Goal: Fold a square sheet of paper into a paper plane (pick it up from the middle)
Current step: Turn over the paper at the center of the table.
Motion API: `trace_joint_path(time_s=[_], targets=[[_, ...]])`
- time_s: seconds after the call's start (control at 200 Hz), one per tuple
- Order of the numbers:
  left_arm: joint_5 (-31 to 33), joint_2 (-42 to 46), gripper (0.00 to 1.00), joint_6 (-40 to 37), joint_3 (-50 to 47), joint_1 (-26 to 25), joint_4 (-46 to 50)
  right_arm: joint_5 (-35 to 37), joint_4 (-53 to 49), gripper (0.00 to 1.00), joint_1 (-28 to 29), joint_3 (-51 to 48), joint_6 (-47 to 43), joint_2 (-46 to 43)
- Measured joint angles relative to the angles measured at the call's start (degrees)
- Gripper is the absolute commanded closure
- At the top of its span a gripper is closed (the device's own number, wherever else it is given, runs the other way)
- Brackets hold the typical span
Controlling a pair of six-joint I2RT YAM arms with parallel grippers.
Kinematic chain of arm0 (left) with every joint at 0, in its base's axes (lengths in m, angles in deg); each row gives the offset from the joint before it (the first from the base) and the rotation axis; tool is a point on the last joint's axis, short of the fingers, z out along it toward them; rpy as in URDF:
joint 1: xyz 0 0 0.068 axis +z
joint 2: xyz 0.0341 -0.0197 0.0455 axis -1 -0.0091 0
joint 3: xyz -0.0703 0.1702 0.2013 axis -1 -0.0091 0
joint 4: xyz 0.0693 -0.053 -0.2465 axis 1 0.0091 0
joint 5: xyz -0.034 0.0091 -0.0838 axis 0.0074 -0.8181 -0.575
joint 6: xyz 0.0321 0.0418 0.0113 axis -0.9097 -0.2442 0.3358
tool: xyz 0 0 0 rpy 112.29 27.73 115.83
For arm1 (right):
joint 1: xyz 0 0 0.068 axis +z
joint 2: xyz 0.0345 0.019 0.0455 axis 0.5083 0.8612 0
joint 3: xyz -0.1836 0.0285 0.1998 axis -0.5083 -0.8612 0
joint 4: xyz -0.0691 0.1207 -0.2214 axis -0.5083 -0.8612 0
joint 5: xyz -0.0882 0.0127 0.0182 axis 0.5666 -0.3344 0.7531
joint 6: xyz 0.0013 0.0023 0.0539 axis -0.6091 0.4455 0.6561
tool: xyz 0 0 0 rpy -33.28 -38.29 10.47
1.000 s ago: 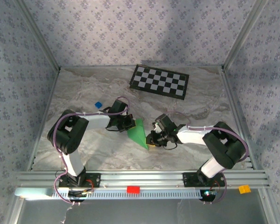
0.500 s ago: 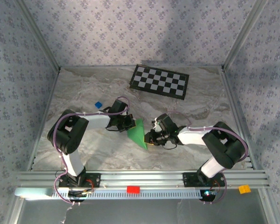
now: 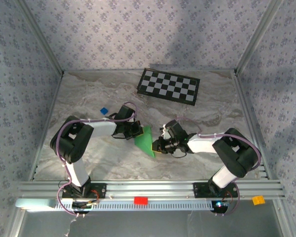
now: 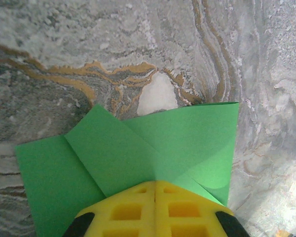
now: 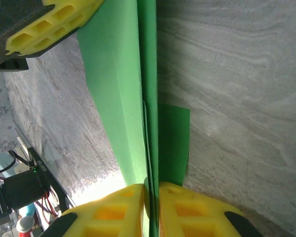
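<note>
The green sheet of paper (image 3: 147,140), folded into a pointed wedge with creases, lies on the marble table between both arms. My left gripper (image 3: 137,130) is shut on its upper left end; in the left wrist view the yellow fingers (image 4: 138,207) meet tight at the paper's (image 4: 138,143) centre crease. My right gripper (image 3: 158,146) is shut on the lower right end. In the right wrist view the layered paper (image 5: 118,84) runs straight into the narrow slit of that gripper (image 5: 152,186), and the left gripper's fingers (image 5: 49,24) show at the top left.
A black-and-white checkerboard (image 3: 168,85) lies at the back of the table. A tiny blue block (image 3: 104,111) sits left of the left arm's wrist. Metal frame rails run along the front edge (image 3: 148,187) and the patterned walls close in both sides.
My right gripper has edged slightly left along the paper and pinched tighter. The left arm and the paper have barely moved.
</note>
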Motion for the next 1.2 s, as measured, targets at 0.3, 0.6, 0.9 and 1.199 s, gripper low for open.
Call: trace_joint_path(time_s=[0.3,0.6,0.9,1.199], targets=[[-0.20,4.68,0.76,-0.11,-0.04,-0.02,0.09,-0.24,-0.79,0.93,-0.98,-1.38,-0.04,-1.53],[3.21,19.91,0.62,-2.71,0.13,-0.13,3.65,4.17,-17.44,0.94,-4.79,0.74,-6.45,-14.05],[13.27,35.71,0.54,-3.67,-5.70,-0.13,7.41,22.25,-47.15,0.92,-5.44,16.48,-16.24,-23.23],[24.70,48.11,0.49,-2.10,-11.45,0.31,13.16,54.95,-76.37,0.92,2.16,31.41,-13.46,-13.55]])
